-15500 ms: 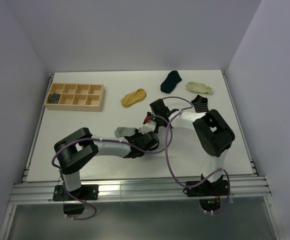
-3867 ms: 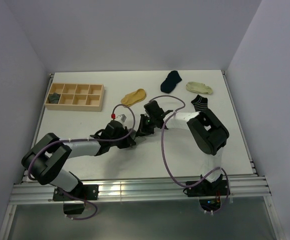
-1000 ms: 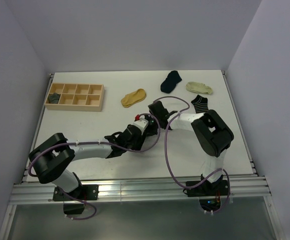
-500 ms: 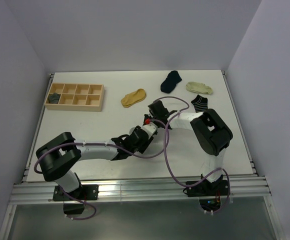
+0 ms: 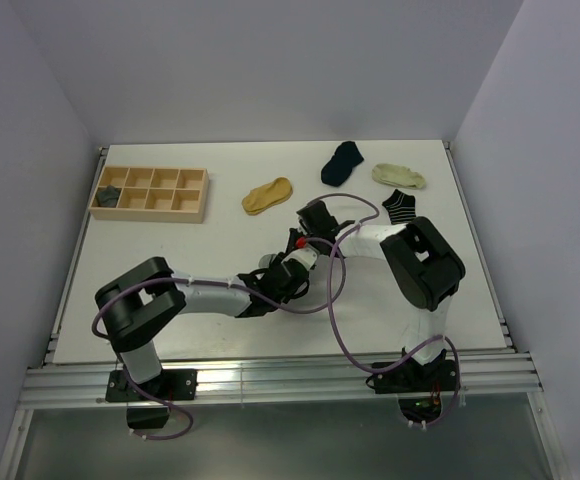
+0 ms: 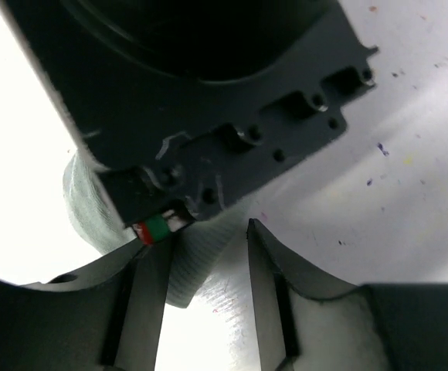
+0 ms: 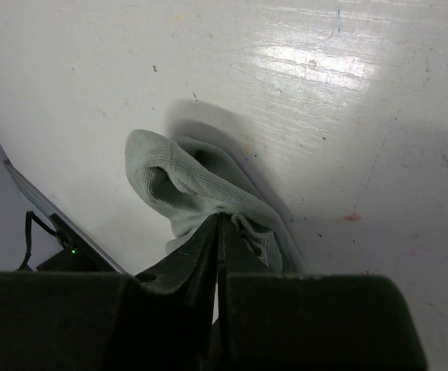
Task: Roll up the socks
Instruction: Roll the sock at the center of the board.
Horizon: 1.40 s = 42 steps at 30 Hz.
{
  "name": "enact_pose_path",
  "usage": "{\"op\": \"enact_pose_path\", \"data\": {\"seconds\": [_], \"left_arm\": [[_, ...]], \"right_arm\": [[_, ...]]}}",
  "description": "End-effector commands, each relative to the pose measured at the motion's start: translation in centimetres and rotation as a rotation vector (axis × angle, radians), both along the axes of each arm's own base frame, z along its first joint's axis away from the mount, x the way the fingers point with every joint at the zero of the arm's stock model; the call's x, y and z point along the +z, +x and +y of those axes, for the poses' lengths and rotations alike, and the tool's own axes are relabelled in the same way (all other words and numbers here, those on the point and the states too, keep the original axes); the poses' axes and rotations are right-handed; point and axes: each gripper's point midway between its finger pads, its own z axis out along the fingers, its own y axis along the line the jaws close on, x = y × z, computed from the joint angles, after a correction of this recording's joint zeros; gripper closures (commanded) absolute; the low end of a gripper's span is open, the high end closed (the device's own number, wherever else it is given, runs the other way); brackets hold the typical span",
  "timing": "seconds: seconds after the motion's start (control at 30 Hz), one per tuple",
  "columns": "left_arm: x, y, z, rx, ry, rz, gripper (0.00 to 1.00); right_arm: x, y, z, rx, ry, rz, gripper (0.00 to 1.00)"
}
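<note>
A light grey ankle sock (image 7: 193, 185) lies bunched on the white table. My right gripper (image 7: 218, 222) is shut on its fold. In the top view the right gripper (image 5: 308, 232) sits mid-table, with the left gripper (image 5: 290, 264) close beside it. In the left wrist view the left gripper (image 6: 207, 241) is open, low over the table. A ribbed edge of the sock (image 6: 195, 263) lies between its fingers, under the right gripper's black body (image 6: 208, 93). A dark grey sock (image 5: 108, 195) sits in the tray's left compartment.
The wooden compartment tray (image 5: 192, 193) stands at the back left. A mustard-yellow sock (image 5: 267, 195), a navy sock (image 5: 342, 162), a cream sock (image 5: 398, 176) and a striped sock (image 5: 402, 207) lie across the back. Purple cables loop around both arms.
The left arm has reached further right, bringing its open gripper up against the right gripper and the sock. The right gripper has stayed nearly still, shut on the sock.
</note>
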Motion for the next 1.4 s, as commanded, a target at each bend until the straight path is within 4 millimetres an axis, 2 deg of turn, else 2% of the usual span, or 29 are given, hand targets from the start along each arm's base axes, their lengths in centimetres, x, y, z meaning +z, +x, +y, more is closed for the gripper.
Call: {"op": "enact_pose_path", "data": {"seconds": [0.0, 0.17, 0.3, 0.37, 0.4, 0.47, 0.5, 0.57, 0.6, 0.63, 0.67, 0.73, 0.77, 0.83, 0.9, 1.1, 1.2, 1.37], "left_arm": [[-1.8, -0.4, 1.5, 0.055, 0.067, 0.045, 0.55], [-3.2, -1.5, 2.1, 0.083, 0.064, 0.11, 0.71], [-3.6, -2.1, 1.9, 0.077, 0.04, 0.156, 0.9], [-3.5, -2.3, 1.6, 0.072, 0.003, 0.191, 0.95], [-3.5, -2.6, 1.2, 0.067, -0.018, 0.21, 0.99], [-3.1, -2.4, 1.0, 0.075, -0.063, 0.243, 1.0], [-3.2, -3.1, 0.3, 0.053, -0.101, 0.297, 1.0], [-2.9, -2.7, 0.2, 0.064, -0.153, 0.349, 1.0], [-2.8, -3.2, -0.5, 0.049, -0.193, 0.404, 1.0], [-2.6, -2.8, -0.5, 0.059, -0.222, 0.432, 1.0], [-2.4, -2.8, -0.7, 0.058, -0.244, 0.459, 1.0], [-2.0, -3.0, -1.4, 0.049, -0.314, 0.532, 1.0], [-1.7, -2.4, -1.2, 0.066, -0.347, 0.55, 1.0], [-1.2, -2.5, -1.8, 0.07, -0.429, 0.616, 1.0], [-1.0, -1.9, -1.2, 0.115, -0.487, 0.675, 1.0], [-0.7, -0.5, -1.1, 0.153, -0.631, 0.819, 1.0], [-0.9, -0.1, -0.6, 0.18, -0.671, 0.866, 1.0], [-1.8, 0.1, 0.6, 0.231, -0.717, 0.938, 1.0]], "right_arm": [[-2.7, -1.4, -2.0, -0.018, -0.087, 0.069, 0.91], [-1.5, -0.8, -1.8, -0.028, -0.034, 0.044, 0.91], [1.0, 0.3, -1.8, -0.049, 0.019, -0.02, 0.91], [2.0, 0.7, -2.0, -0.065, 0.035, -0.049, 0.91], [3.2, 1.3, -2.4, -0.088, 0.054, -0.076, 0.9], [4.1, 1.8, -3.1, -0.117, 0.061, -0.112, 0.88], [5.5, 2.6, -3.8, -0.149, 0.067, -0.156, 0.87], [7.1, 3.0, -4.7, -0.184, 0.072, -0.209, 0.85], [7.5, 3.4, -5.3, -0.206, 0.058, -0.236, 0.83], [8.1, 3.5, -6.1, -0.223, 0.053, -0.261, 0.81], [7.8, 3.6, -6.5, -0.237, 0.037, -0.261, 0.81], [8.5, 3.6, -6.9, -0.243, 0.027, -0.295, 0.81], [8.3, 3.5, -7.0, -0.242, 0.024, -0.292, 0.8], [8.0, 3.2, -7.0, -0.233, 0.021, -0.287, 0.8], [7.3, 2.6, -6.9, -0.227, 0.026, -0.267, 0.8], [5.8, 0.9, -4.7, -0.167, 0.067, -0.237, 0.81], [5.6, 0.6, -3.5, -0.143, 0.09, -0.229, 0.81], [5.6, 1.3, -2.4, -0.131, 0.105, -0.231, 0.82]]}}
